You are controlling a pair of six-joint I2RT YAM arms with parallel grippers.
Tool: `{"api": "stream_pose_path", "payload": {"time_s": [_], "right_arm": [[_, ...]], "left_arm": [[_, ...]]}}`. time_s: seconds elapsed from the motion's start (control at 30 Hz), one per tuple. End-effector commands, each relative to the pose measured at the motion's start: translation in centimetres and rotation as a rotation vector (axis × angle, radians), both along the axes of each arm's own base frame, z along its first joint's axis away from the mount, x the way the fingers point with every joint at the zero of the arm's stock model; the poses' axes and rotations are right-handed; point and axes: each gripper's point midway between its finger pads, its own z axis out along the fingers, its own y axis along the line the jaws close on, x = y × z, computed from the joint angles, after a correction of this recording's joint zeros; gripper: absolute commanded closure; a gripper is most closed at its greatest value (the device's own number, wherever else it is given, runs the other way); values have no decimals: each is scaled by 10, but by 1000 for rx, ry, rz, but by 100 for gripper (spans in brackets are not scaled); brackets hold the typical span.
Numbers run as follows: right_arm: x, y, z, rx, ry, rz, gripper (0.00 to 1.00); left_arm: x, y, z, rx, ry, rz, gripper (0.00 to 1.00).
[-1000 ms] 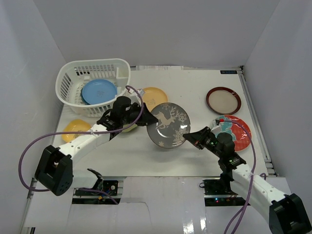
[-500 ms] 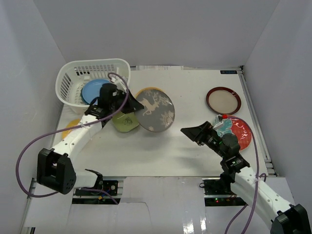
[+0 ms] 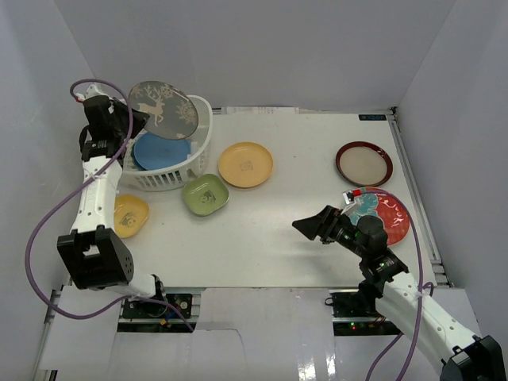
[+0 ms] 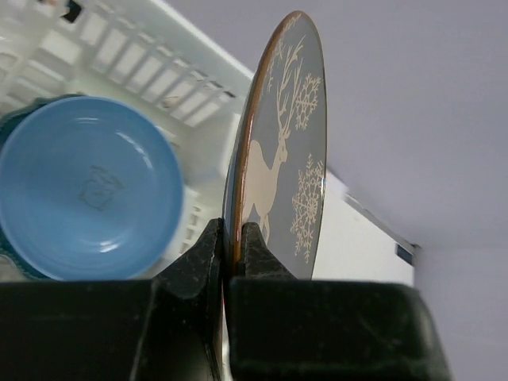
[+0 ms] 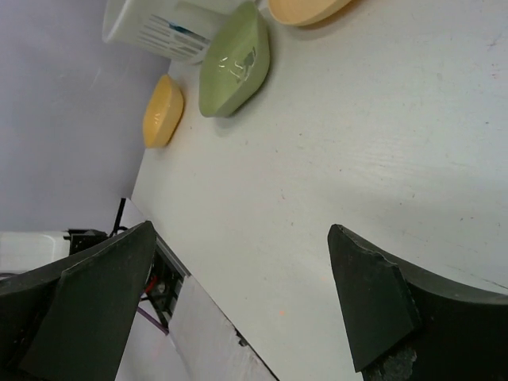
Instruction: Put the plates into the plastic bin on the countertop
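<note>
The grey deer plate [image 3: 164, 109] hangs on edge above the white plastic bin [image 3: 178, 111], with my left gripper [image 3: 129, 116] shut on its rim. In the left wrist view the jaws [image 4: 230, 238] pinch the deer plate [image 4: 295, 151] just over the light blue plate [image 4: 87, 186] lying in the bin [image 4: 151, 67]. My right gripper [image 3: 311, 222] hovers open and empty over the countertop [image 3: 270, 230], left of the red-teal floral plate [image 3: 389, 218]. Its fingers [image 5: 103, 294] stand wide apart in the right wrist view.
On the countertop lie a yellow plate [image 3: 246, 164], a small green plate [image 3: 205, 194], a small yellow plate [image 3: 128, 214] and a maroon-rimmed beige plate [image 3: 363, 163]. The right wrist view shows the green plate [image 5: 234, 63] and small yellow plate [image 5: 163, 111]. White walls enclose the surface.
My right gripper let go of the deer plate, opened and drew back slightly. My left arm carried the plate from mid-table up and left to above the bin.
</note>
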Motion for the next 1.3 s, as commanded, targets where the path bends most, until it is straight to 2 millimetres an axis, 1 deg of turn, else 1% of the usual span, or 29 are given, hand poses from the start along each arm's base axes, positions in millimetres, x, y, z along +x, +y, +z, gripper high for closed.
{"api": "stream_pose_path", "payload": {"time_s": [0.0,0.07,0.13,0.17,0.2,0.27,0.33,0.4,0.43,0.5,0.53,0.57,0.6,0.63,0.67,0.73,0.77,0.83,0.87,0.93,1.0,1.07,1.1,1.13,1.17,1.2,1.23,1.27], "right_arm": [[-2,2,17,-45,-90,47,5],[-3,1,14,-64,-89,54,5],[-3,0,12,-84,-98,59,5],[-3,-1,10,-94,-93,56,5],[-3,-2,10,-102,-104,56,5],[-3,-4,7,-109,-105,46,6],[-2,-4,5,-110,-107,43,6],[-2,-5,1,-122,-101,41,6],[-2,-5,0,-124,-99,42,6],[-2,-5,-2,-131,-93,42,6],[-1,-5,-2,-131,-95,40,6],[0,-6,-1,-133,-96,36,6],[0,-6,-1,-134,-96,33,6],[1,-7,0,-135,-98,26,6],[2,-7,1,-137,-99,21,6],[4,-8,4,-141,-103,10,6],[6,-8,5,-143,-102,7,6],[7,-8,10,-142,-107,4,6],[8,-8,10,-146,-107,3,6],[10,-8,12,-150,-107,-5,6],[13,-10,10,-164,-100,-21,6],[16,-14,8,-192,-87,-41,7],[20,-19,8,-209,-84,-79,15],[23,-23,11,-221,-80,-100,19],[24,-27,9,-241,-69,-120,23],[31,-36,11,-277,-84,-174,30],[34,-42,16,-302,-86,-201,34],[39,-49,18,-329,-95,-243,38]], "left_arm": [[24,22,-7,41,19,82,100],[33,33,-16,62,40,119,100],[42,43,-31,78,77,148,100],[44,48,-36,88,84,167,100],[49,49,-43,96,94,166,100],[53,51,-46,111,86,165,100],[54,60,-53,144,92,203,100],[57,70,-63,183,105,238,100],[60,74,-72,207,121,246,100],[63,80,-80,241,136,259,96],[66,82,-88,258,146,254,91],[66,83,-94,267,157,257,89],[65,84,-97,272,161,256,85],[65,83,-101,276,162,252,80],[65,82,-105,280,158,243,67],[65,76,-107,270,148,212,57],[65,73,-107,256,143,204,44],[60,68,-110,236,154,183,32],[58,67,-109,215,157,190,20],[50,65,-106,204,158,192,10],[41,62,-100,189,147,197,2],[34,59,-94,180,137,193,2],[25,57,-84,173,115,198,2],[19,57,-80,171,106,210,2],[14,57,-75,170,88,219,2],[8,57,-71,176,70,222,2],[-4,57,-66,182,43,238,2],[-9,58,-66,185,37,249,2]]}}
